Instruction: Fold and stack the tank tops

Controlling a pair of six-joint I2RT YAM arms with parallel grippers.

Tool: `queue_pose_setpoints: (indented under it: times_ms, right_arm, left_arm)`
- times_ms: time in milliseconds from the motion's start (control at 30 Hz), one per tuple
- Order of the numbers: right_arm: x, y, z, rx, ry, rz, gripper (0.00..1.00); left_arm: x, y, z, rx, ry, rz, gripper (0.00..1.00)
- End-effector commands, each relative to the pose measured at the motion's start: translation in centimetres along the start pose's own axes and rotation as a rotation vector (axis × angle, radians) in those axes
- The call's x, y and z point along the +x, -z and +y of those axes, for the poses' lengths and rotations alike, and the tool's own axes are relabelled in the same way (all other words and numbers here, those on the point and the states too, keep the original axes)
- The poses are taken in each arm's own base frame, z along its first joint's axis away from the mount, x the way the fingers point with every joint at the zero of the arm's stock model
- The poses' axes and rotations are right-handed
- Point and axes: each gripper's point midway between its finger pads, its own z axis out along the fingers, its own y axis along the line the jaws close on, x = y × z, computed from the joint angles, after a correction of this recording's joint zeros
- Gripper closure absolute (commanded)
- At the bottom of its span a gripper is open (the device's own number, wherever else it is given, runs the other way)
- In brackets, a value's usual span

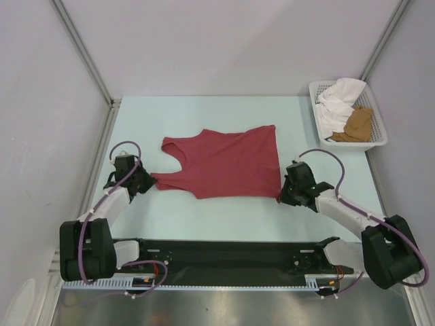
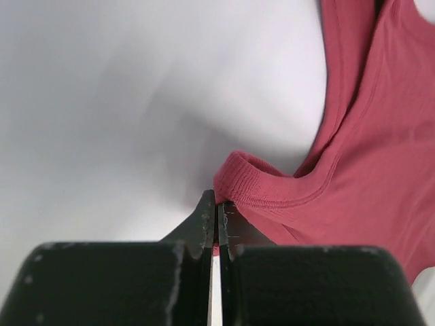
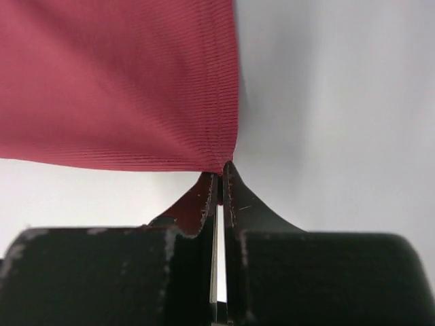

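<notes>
Red first: find the dark red tank top spread flat on the middle of the table, straps toward the left, hem toward the right. Note the left hand pressed together on the ribbed end of the near shoulder strap, and the right hand pinching the near hem corner, both low against the table. Leave the tan-brown tank top bunched in the white basket at the far right, beside a white cloth; probably due only after this fold.

For the fold itself, most likely near edge over to far edge:
- Lift both corners together, only just off the table.
- Keep the near edge taut between the two grips.
- Travel away from the bases at an equal pace.
- Lay strap on strap and hem corner on hem corner.
- Avoid pulling outward too hard: thin pinches at the very edge of the cloth, likely to slip.
- Check alignment before letting go, then smooth any ripple toward the far side.
</notes>
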Motion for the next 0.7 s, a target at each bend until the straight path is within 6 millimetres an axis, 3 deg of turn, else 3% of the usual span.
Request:
queue_pose_setpoints:
  times_ms: [0,100,167,200,233,267,300,367,400,567,667]
  right_arm:
    - [0.6,0.9,-2.4,0.053,0.005,0.014,1.00]
    - [0.7,1.2,-2.9,0.047,-0.046,0.011,1.00]
    - [0.5,1.2,-3.2,0.057,-0.053,-0.002,1.00]
    - [0.5,1.2,-2.9,0.043,-0.046,-0.001,0.96]
    - [0.5,1.2,-2.8,0.034,-0.043,0.000,0.90]
    - [0.5,1.2,-2.6,0.028,-0.041,0.004,0.85]
    - [0.5,1.2,-2.5,0.021,-0.035,0.006,0.67]
    - [0.5,1.3,-2.2,0.007,-0.028,0.012,0.55]
    - [0.6,1.4,-1.8,-0.014,-0.026,0.015,0.48]
    - [-0.1,1.9,-1.5,-0.025,-0.012,-0.005,0.48]
    - [-0.5,2.1,-1.4,-0.024,-0.007,-0.012,0.49]
  left_arm:
    - [-3.0,0.4,-1.0,0.026,0.007,-0.060,1.00]
    - [-3.6,0.4,-0.5,0.014,0.018,-0.074,0.99]
    - [-3.7,0.6,-0.7,0.018,0.008,-0.074,0.94]
    - [-3.6,0.6,-0.8,0.029,-0.017,-0.070,0.76]
    - [-3.7,0.7,-0.9,0.041,-0.031,-0.072,0.69]
    - [-3.5,0.8,-1.0,0.051,-0.044,-0.067,0.47]
    - [-3.3,0.9,-1.2,0.067,-0.056,-0.071,0.39]
    - [-3.0,1.6,-1.6,0.107,-0.077,-0.091,0.29]
    - [-2.8,1.9,-1.7,0.104,-0.098,-0.107,0.16]
    - [-1.7,4.1,-4.0,0.140,-0.205,-0.147,0.16]
    - [1.4,5.0,-6.7,0.215,-0.284,-0.096,0.19]
